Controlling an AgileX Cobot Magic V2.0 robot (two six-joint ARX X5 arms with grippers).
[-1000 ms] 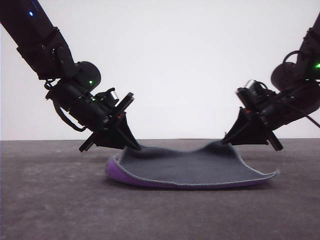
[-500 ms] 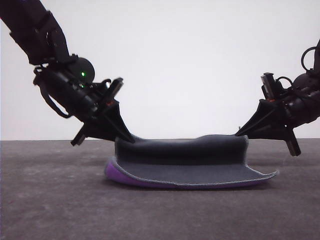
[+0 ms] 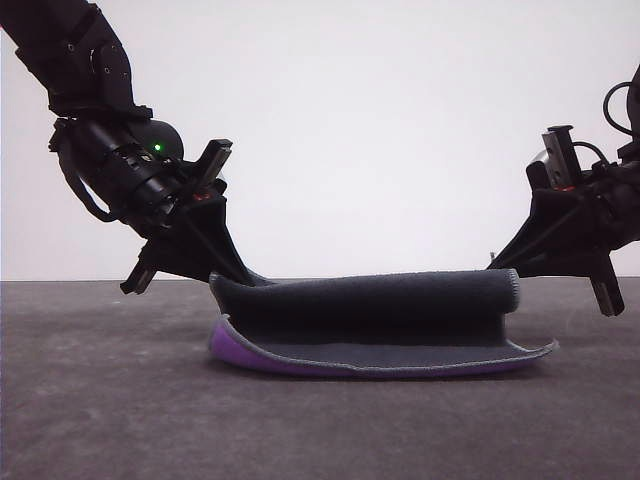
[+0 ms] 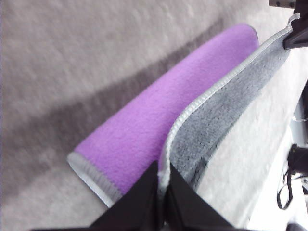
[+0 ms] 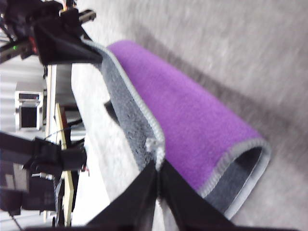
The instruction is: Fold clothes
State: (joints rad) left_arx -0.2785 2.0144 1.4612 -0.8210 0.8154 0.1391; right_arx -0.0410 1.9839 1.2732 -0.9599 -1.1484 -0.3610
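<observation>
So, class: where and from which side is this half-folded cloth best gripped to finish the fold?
Probably at the two far corners of the cloth, one from each side, as the left gripper and right gripper hold it: the stitched border gives a thin edge, and the raised far edge stays taut between them.

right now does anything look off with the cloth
Nothing stands out. The cloth is mid-fold, its far edge curled over toward the near edge, one corner in the left pincer and one in the right pincer.
</observation>
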